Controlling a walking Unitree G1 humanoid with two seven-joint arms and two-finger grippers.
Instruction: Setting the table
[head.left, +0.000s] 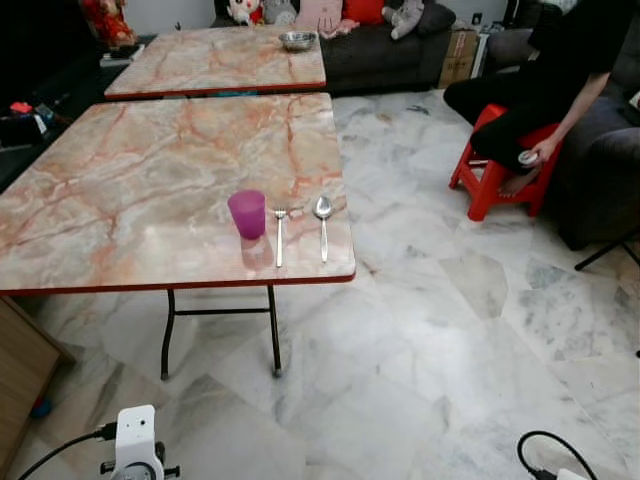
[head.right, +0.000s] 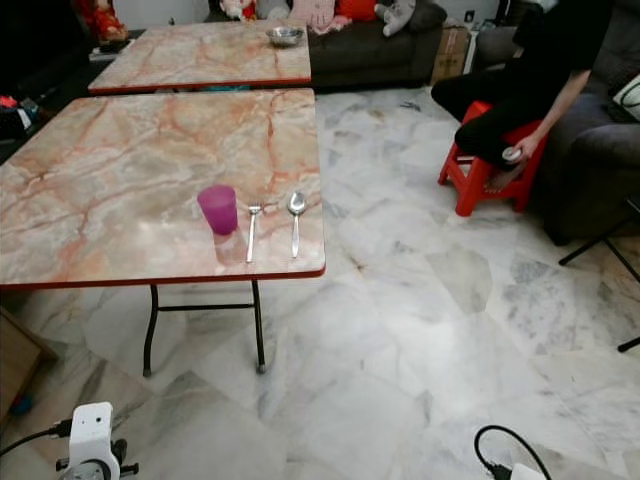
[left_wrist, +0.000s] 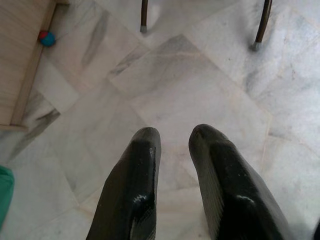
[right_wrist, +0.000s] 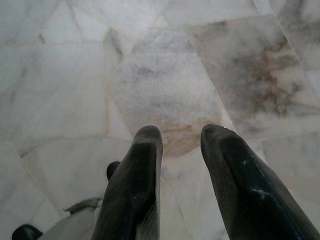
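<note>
"Where's the setting?"

"Purple cup (head.left: 247, 213), fork (head.left: 279, 234) and spoon (head.left: 323, 224) sit side by side near the marble table (head.left: 140, 190) edge. My left gripper (left_wrist: 175, 150) and right gripper (right_wrist: 181, 147) hang slightly parted, empty, above the floor."

"Next?"

"I'd fetch the steel bowl (head.left: 298, 40) from the far table, approaching slowly."

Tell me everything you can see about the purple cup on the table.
The purple cup is small and translucent, plastic by its look, widening slightly toward its open rim. It stands upright on the near marble-patterned table, close to the front right corner. Whether it holds anything cannot be seen. A fork lies just to its right, apart from it, then a spoon. Nothing but the tabletop touches it.
</note>
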